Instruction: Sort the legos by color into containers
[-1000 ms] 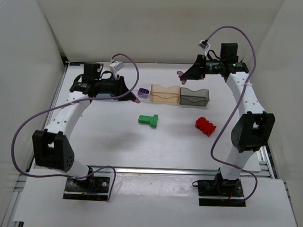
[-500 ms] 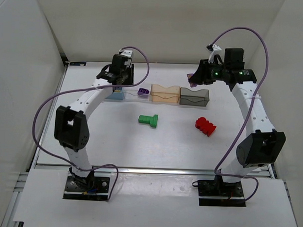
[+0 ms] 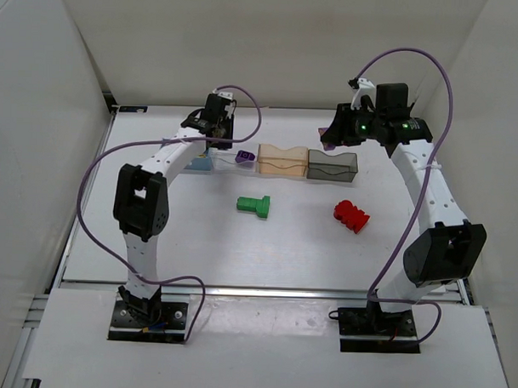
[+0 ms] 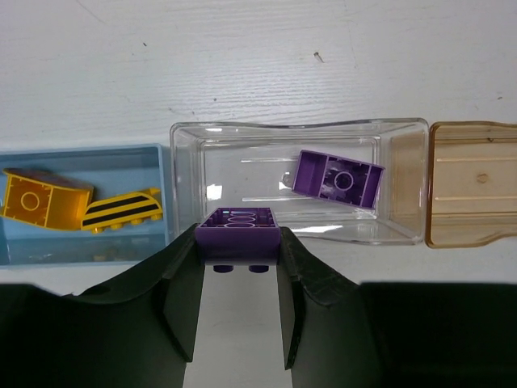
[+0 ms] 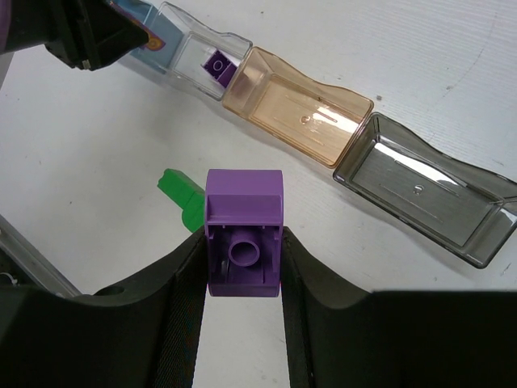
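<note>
Purple lego (image 4: pixel 238 226) is clamped in the closed left gripper (image 4: pixel 238 252), over the near wall of the clear container (image 4: pixel 242 174). The right gripper (image 5: pixel 242 271) is clamped on a second purple lego (image 5: pixel 244 202), raised above the table (image 5: pixel 97 145).

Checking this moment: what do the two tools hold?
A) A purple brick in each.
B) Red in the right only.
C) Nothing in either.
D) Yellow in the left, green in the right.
A: the left tool is shut on a purple brick, and the right tool on a second purple brick.
</note>
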You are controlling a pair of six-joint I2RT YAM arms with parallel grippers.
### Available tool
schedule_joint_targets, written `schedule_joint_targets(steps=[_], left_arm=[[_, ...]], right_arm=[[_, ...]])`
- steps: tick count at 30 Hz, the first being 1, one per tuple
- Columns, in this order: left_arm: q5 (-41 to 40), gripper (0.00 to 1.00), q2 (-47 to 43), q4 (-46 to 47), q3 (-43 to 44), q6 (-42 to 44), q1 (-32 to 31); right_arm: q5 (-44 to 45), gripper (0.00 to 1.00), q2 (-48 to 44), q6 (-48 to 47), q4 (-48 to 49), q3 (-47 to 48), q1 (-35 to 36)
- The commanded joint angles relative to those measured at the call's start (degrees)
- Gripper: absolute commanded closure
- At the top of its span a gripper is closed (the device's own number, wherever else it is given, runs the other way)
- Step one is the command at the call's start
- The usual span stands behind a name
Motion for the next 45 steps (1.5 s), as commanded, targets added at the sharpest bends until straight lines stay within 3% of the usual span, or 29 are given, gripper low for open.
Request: schedule_joint_targets(steps=[1, 3, 7, 13, 14, 16, 17, 22, 26, 27, 30, 36, 45], left_arm=[[0.24, 0.9, 1.47, -0.09, 2.97, 0.28, -0.04], [-0.73, 0.89, 2.35, -0.88, 3.94, -0.07, -0.04], [-0.56, 0.78, 3.67, -0.44, 4.47, 0.11, 0.05], [-0.64, 0.35, 5.43, -1.32, 6.93, 0.02, 0.05], [-0.38, 0.22, 5.17, -1.23, 7.02, 0.11, 0.14], [-0.2, 0.04, 4.56, -1.15, 7.63, 0.19, 0.14], [0.23, 0.01, 3.6, -1.14, 7.63, 0.37, 0.14], [1.73, 0.01, -2.11, -0.09, 8.52, 0.9, 0.14], [3.48, 0.01, -8.27, -1.23, 9.3, 0.81, 0.75], [6.97, 0.01, -10.8, -1.58, 9.22, 0.29, 1.45], [13.83, 0.01, -16.6, -3.6, 6.59, -2.09, 6.8], [19.74, 0.0, -23.39, -9.22, 5.44, -0.6, 14.72], [27.83, 0.01, -33.41, -14.06, -1.67, 3.54, 23.16]], right_arm=[[0.58, 1.0, -0.41, 0.14, 2.41, 1.76, -0.04], [0.4, 1.0, -0.23, -0.03, 2.41, 1.94, -0.04], [-0.04, 1.0, 0.3, -0.47, 2.24, 2.2, -0.13], [-0.31, 1.0, 0.91, -0.65, 2.15, 2.29, -0.04], [-0.74, 1.0, 0.91, -0.73, 2.24, 2.29, -0.04], [-1.62, 1.0, 1.18, -1.17, 2.32, 2.38, 0.13], [-1.71, 1.0, 1.35, -1.7, 2.33, 2.46, 0.31], [-1.71, 1.0, 3.55, -3.46, 2.06, 3.16, 2.41], [-3.55, 1.0, 8.11, -5.81, 2.76, 8.6, 7.14], [-4.6, 1.0, 10.99, -5.92, 2.94, 11.84, 8.38], [-6.19, 1.0, 17.51, -4.61, 4.52, 19.3, 13.47], [-1.98, 1.0, 30.78, 3.83, 7.69, 32.75, 19.11], [-1.35, 1.0, 46.08, 2.26, 7.69, 47.18, 23.34]])
